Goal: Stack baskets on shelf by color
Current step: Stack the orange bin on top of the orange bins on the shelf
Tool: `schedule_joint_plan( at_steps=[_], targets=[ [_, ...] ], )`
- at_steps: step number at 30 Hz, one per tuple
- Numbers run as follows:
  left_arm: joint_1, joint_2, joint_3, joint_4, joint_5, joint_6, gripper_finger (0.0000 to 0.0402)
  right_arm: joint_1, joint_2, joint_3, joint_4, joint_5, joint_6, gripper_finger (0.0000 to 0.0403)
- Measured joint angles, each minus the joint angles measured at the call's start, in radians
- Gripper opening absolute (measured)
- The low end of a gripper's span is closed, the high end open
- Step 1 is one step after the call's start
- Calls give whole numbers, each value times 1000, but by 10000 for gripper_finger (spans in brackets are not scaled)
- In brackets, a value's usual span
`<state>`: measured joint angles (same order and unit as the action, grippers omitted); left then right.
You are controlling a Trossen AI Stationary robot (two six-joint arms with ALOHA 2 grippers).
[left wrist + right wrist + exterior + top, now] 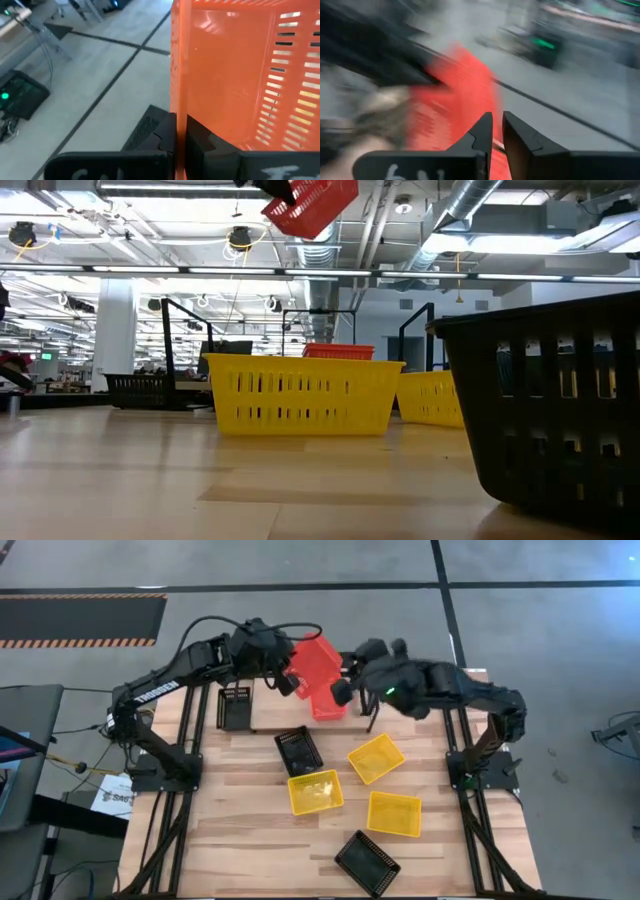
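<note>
A basket (315, 675) hangs tilted above the shelf (270, 710), between the left gripper (285, 683) and right gripper (345, 690). Six baskets lie on the table (240, 840) nearer than both grippers.
</note>
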<state>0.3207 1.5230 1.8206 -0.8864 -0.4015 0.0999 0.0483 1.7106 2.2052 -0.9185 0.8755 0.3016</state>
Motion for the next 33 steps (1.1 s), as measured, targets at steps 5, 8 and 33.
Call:
schedule_joint_plan(
  at_steps=[5,8,33],
  targets=[
    [0,2,-33,-4,0,-19,0,-24,-4,11,127,-228,-148,86],
    [0,1,-37,-1,13,-26,0,-44,2,11,49,-228,-86,108],
    [-10,1,-37,17,116,-33,0,-217,112,11,-236,-378,-3,175]
  ],
)
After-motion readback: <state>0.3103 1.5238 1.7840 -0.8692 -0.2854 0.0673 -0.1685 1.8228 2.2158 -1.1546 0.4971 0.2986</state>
